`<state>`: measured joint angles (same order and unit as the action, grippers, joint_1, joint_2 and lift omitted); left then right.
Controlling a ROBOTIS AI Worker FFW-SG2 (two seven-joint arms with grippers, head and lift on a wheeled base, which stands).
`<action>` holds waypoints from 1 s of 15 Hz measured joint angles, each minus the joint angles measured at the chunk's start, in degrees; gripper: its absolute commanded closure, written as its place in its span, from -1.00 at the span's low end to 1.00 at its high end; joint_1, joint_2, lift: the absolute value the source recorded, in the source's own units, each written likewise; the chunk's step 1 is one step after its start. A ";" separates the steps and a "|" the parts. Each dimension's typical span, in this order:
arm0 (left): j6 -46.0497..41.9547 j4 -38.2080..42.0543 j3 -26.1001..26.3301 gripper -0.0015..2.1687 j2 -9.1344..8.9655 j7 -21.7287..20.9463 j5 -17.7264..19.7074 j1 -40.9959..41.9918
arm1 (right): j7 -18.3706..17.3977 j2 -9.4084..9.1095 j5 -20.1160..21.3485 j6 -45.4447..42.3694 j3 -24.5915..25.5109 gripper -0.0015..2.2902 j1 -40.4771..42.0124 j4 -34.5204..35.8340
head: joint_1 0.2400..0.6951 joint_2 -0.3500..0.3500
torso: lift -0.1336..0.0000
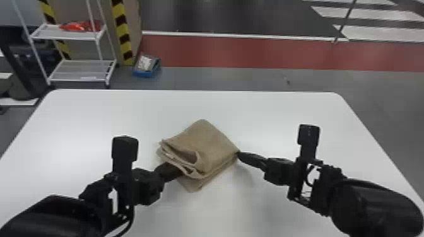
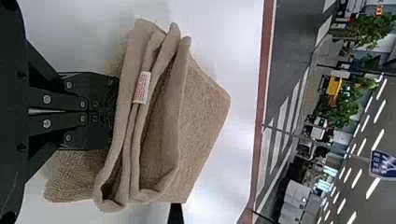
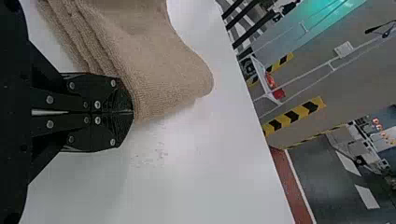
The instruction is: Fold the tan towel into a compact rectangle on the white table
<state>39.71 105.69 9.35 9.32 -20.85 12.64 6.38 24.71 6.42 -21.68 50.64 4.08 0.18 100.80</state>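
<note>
Left tool (image 2: 112, 111), clenched, has its tips tucked beneath the open folds at the near-left side of the tan towel (image 1: 211, 138); the right tool (image 3: 130, 112), also closed, touches the right corner; I cannot tell whether either pinches cloth; the towel lies between the 2 on the worktop (image 1: 268, 113); its near flap (image 1: 191, 186) is nearer the left arm, which seems better placed for the next tuck.

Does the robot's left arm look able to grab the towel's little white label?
Probably yes: the label lies exposed, close to the left gripper, though its shut fingers would likely have to open first.
</note>
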 measured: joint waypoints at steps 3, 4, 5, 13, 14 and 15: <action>1.32 4.97 -3.47 0.58 0.18 -1.60 0.25 4.21 | -0.70 0.00 0.26 -2.00 -1.84 0.91 -6.67 -6.84 | 1.00 -0.12 | -0.87; 1.46 6.95 -5.14 0.58 0.29 -2.11 0.66 5.89 | -0.76 -0.03 0.48 -2.26 -2.55 0.91 -8.99 -9.17 | 1.00 -0.08 | -0.87; 1.68 8.87 -7.03 0.58 0.38 -2.60 1.29 7.49 | -0.89 -0.08 0.61 -2.37 -3.33 0.91 -11.10 -11.33 | 1.00 -0.05 | -0.87; -1.35 13.64 -16.27 0.58 0.38 -2.90 3.70 12.30 | -0.40 -1.23 2.43 -7.42 -8.23 0.91 -21.59 -23.62 | 1.00 0.29 | -0.87; -2.12 13.49 -16.26 0.58 0.31 -2.72 3.70 12.32 | -0.37 -1.23 2.16 -7.33 -7.89 0.91 -20.19 -21.79 | 1.00 0.29 | -0.87; -3.35 13.22 -16.27 0.58 0.27 -2.37 3.70 12.30 | -0.48 -1.19 2.07 -6.91 -7.12 0.91 -17.85 -18.40 | 1.00 0.29 | -0.87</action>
<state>36.37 118.91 -6.92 9.59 -23.22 16.35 18.68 24.23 5.22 -19.61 43.73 -3.03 -17.68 82.40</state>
